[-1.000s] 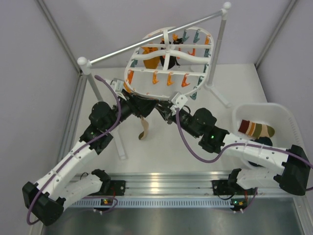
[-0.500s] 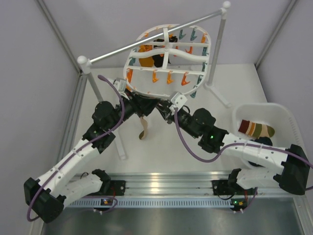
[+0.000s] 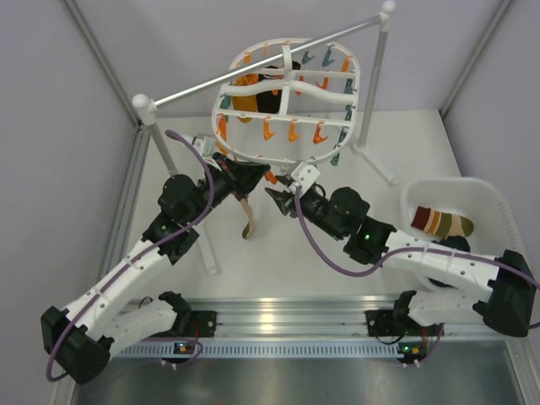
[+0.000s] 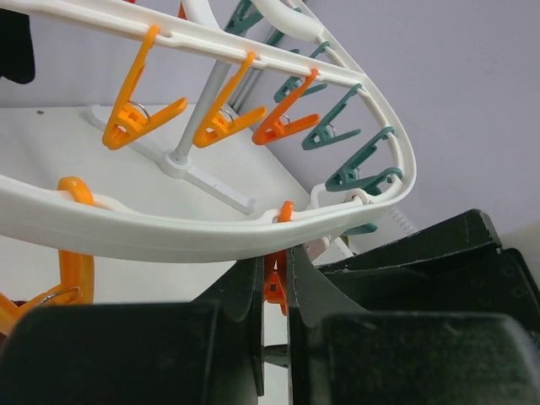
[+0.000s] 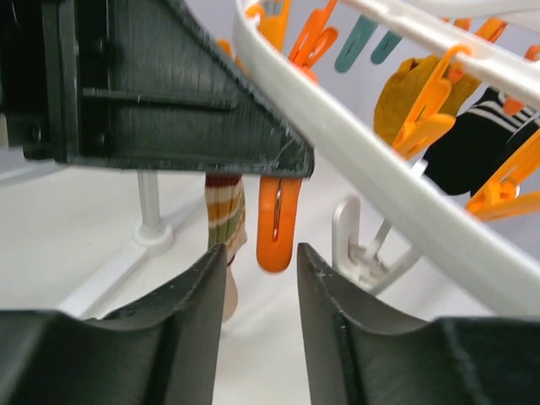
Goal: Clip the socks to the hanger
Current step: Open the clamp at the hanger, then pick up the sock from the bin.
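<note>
The white hanger [image 3: 287, 76] hangs tilted from the rail, with orange and teal pegs on its bars. A mustard sock [image 3: 245, 101] and a dark sock [image 3: 268, 99] are clipped at its far side. Under the near rim [image 4: 169, 232], my left gripper [image 4: 274, 278] is shut on an orange peg [image 4: 275, 287]. A striped sock [image 3: 247, 218] dangles below it, its top hidden behind that gripper. My right gripper [image 5: 260, 261] stands open just below the orange peg [image 5: 278, 224], touching nothing, with the striped sock [image 5: 226, 211] beside the peg.
A grey metal rail [image 3: 211, 89] on white posts carries the hanger, its feet spreading over the table. At the right, a white basket [image 3: 489, 194] holds another striped sock [image 3: 443, 223] and something dark. My two arms converge under the hanger's near rim.
My left gripper has shut on the orange peg. My right gripper has opened and drawn back slightly from it. The hanger has tilted up and away.
</note>
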{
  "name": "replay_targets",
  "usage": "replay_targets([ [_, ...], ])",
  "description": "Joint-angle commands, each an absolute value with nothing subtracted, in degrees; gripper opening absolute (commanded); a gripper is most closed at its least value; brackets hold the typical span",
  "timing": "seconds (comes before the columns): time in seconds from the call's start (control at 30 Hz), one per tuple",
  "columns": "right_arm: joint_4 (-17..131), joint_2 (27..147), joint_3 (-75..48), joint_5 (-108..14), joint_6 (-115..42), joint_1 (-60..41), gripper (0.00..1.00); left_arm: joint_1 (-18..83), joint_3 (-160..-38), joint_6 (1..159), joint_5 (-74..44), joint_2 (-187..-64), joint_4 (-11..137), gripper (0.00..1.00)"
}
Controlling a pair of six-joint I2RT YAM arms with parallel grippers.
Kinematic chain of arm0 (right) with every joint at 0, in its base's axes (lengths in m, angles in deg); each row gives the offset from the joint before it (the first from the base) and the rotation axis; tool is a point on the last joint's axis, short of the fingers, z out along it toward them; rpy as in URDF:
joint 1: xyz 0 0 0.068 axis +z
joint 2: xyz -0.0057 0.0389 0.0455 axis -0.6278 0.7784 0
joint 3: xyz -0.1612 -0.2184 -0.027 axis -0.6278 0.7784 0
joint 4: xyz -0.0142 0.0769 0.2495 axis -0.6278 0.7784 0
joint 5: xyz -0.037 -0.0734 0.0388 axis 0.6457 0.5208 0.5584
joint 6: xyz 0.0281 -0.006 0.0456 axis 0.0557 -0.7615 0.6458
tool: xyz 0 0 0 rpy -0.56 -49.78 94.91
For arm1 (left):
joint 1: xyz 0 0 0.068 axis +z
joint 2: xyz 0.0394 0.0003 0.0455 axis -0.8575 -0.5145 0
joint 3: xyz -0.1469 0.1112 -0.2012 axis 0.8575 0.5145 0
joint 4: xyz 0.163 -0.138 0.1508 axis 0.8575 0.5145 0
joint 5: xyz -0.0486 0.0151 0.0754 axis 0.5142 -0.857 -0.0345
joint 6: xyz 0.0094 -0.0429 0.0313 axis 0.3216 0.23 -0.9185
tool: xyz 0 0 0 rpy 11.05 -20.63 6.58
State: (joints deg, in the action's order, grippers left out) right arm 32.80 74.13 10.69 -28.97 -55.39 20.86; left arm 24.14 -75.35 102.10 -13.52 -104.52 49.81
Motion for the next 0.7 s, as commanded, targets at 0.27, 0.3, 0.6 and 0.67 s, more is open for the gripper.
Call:
replay_targets([
  [0.27,59.2,65.3,5.0,-41.1,-49.7,15.6,0.75,24.5,-77.4,102.7,-14.9,-104.5,47.9,0.00],
  [0.3,62.1,64.9,3.6,-43.1,-49.3,14.0,0.78,24.5,-77.4,102.7,-14.8,-104.5,48.0,0.00],
  [0.6,87.4,59.2,-1.6,-53.5,-51.3,-6.0,1.00,24.5,-77.6,102.7,-14.5,-104.6,48.7,0.00],
  [0.67,90.6,58.5,-2.7,-57.8,-53.2,-16.5,1.00,24.5,-77.5,102.6,-14.5,-104.3,48.8,0.00],
])
